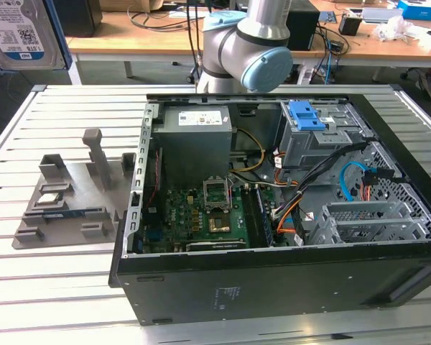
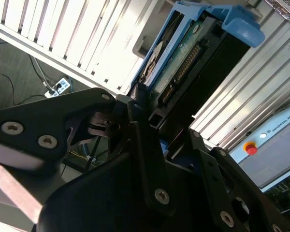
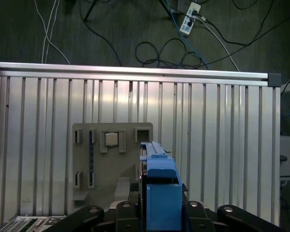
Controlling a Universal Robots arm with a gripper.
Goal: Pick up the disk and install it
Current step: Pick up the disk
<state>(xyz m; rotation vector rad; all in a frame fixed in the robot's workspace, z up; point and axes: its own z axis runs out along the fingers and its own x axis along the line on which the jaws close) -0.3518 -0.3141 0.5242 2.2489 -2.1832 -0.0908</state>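
Note:
The disk is a silver drive in a bright blue carrier frame, and my gripper is shut on one end of it. In the first wrist view the disk hangs high above the slatted table with the gripper clamped around its blue frame, black fingers on either side. In the exterior view the disk shows at the upper left corner, label facing the camera, well away from the open computer case.
Inside the case sit a grey power-supply box, a motherboard and a drive cage with a blue latch. A grey fixture plate lies on the slatted table, below the held disk in the first wrist view. Cables lie on the floor.

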